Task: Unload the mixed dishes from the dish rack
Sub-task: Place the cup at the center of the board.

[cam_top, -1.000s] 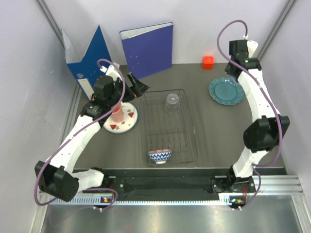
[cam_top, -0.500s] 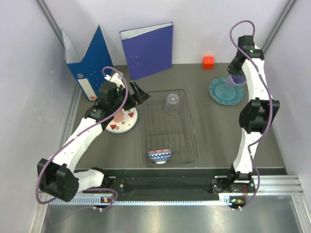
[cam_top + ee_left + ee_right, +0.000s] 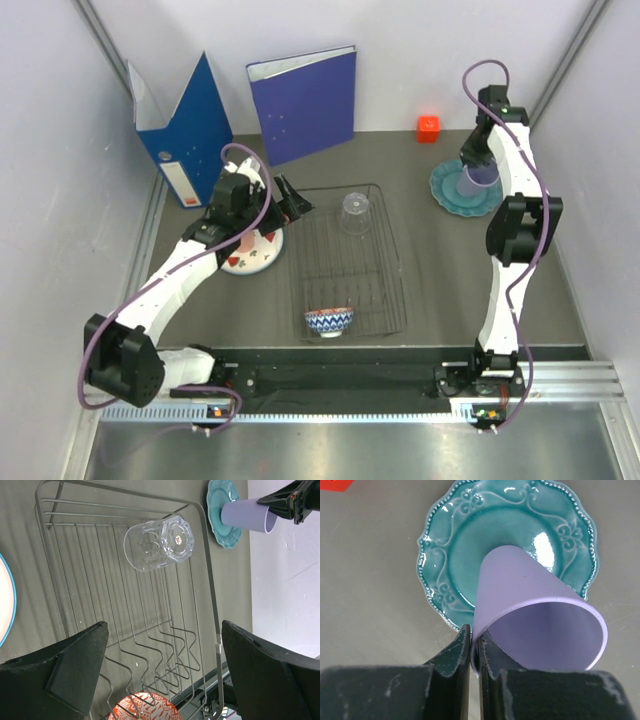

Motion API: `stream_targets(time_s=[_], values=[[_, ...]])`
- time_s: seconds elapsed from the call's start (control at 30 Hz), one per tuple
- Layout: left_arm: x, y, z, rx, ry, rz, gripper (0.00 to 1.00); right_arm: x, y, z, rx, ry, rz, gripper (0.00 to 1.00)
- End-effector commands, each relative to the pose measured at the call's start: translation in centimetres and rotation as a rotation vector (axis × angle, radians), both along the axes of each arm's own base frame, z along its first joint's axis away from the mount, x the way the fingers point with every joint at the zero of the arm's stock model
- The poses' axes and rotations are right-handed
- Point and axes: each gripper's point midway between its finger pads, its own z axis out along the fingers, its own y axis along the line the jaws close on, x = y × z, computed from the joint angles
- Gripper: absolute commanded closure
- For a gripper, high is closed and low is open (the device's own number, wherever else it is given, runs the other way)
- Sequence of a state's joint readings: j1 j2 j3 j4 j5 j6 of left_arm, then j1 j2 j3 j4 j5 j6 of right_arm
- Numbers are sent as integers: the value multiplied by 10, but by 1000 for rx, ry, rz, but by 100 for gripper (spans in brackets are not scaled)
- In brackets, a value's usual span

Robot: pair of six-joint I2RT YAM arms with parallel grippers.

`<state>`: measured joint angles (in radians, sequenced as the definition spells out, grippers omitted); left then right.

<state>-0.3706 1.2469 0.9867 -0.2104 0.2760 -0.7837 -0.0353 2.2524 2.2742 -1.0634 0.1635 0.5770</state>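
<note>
Nearest us, the small blue-white patterned bowl (image 3: 329, 321) is sitting at the near end of the black wire dish rack (image 3: 397, 270). Further in, the clear glass tumbler (image 3: 353, 212) is waiting at the far end, apparently upside down. The left gripper (image 3: 290, 196) is hanging over the rack's far left corner, jaws spread wide and empty, facing that tumbler. I'm reading this as the line-up: next it is needing to clear the low wire rim, straddle the glass and close. Far right, the right gripper (image 3: 475, 647) is pinching the rim of the lavender plastic cup (image 3: 535, 615) over the teal scalloped plate (image 3: 455, 535), and whether they are touching I cannot tell. That is looking like a set-down, calling for lowering and letting go. The right wall (image 3: 600, 170) is crowding that arm, while bare dark table (image 3: 430, 270) is lying open between rack and plate.
</note>
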Motion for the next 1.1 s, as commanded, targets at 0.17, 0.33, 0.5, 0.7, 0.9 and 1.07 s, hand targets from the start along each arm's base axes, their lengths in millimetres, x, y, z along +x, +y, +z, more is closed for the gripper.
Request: stream_targets(time_s=[0.17,0.33,0.5,0.7,0.9,1.07], values=[[3,-11,-1,-22,-13,-29,1,8,-4,1,-30,-24,2,79],[3,-12,-1,-23,-17,-29,1,12,-1,26,-22,-112,10,51],[2,-16,-3,-31,-10,-30,1,23,9,67,29,-242,16,34],[1,-14,0,-24,-26,-20,1,28,25,153,67,-481,21,18],[4,-14,-1,6,-53,-24,1,-25,82,290,99,-830,136,16],[12,-31,-16,108,-43,-16,1,-105,145,313,105,-1001,303,17]])
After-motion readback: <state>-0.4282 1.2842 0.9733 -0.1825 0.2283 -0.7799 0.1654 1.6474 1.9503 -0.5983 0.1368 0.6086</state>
